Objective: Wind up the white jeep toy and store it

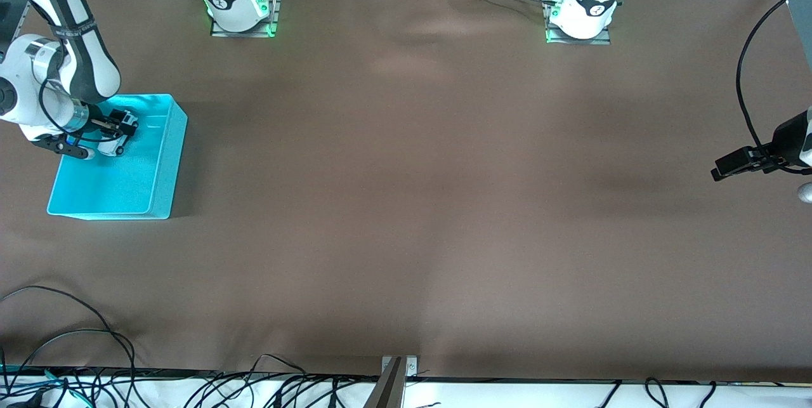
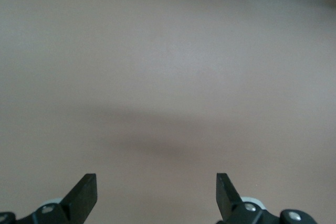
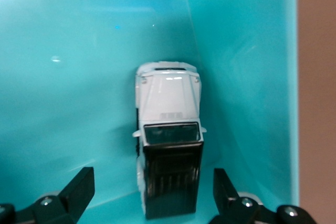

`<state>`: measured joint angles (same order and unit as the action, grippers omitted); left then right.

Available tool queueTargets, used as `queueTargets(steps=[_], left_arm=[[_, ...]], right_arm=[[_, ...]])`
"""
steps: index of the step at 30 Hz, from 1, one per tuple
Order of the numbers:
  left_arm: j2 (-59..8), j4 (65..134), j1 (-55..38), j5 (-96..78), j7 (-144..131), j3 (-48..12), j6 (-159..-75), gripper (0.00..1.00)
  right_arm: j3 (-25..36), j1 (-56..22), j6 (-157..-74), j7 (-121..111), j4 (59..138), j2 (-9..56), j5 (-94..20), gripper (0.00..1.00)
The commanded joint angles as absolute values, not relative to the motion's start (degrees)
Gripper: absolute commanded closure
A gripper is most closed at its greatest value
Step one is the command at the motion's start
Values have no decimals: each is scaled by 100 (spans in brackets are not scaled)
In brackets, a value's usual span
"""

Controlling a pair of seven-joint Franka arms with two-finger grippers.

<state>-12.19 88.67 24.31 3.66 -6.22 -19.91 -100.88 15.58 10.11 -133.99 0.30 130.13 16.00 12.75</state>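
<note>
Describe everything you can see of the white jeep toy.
The jeep is a tiny boxy toy car with a glossy white hood and sides, a dark windshield and a ribbed black roof; it looks like painted metal or plastic. Its wheels are dark. It sits upright on the floor of the cyan bin, close to one bin wall, at the right arm's end of the table. The right claw is open above it, one finger on each side, not touching it.

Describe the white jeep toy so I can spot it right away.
Find the cyan plastic bin at the right arm's end of the brown table. The open right gripper hangs over its floor, where the tiny boxy white jeep toy lies: black roof, dark windows.
</note>
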Motion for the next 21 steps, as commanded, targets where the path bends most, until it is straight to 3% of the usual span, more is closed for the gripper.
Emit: queueTargets(steps=[1,21], left_arm=[[-1248,8763,2426,211,-536,-1986,-9975,0],[-1248,8763,2426,211,-527,-1986,-9976,0]], right_arm=[[1292,1011,-13087,26,13061,1038,1336,0],[1266,598,-12270,123,13061,-105,1310,0]])
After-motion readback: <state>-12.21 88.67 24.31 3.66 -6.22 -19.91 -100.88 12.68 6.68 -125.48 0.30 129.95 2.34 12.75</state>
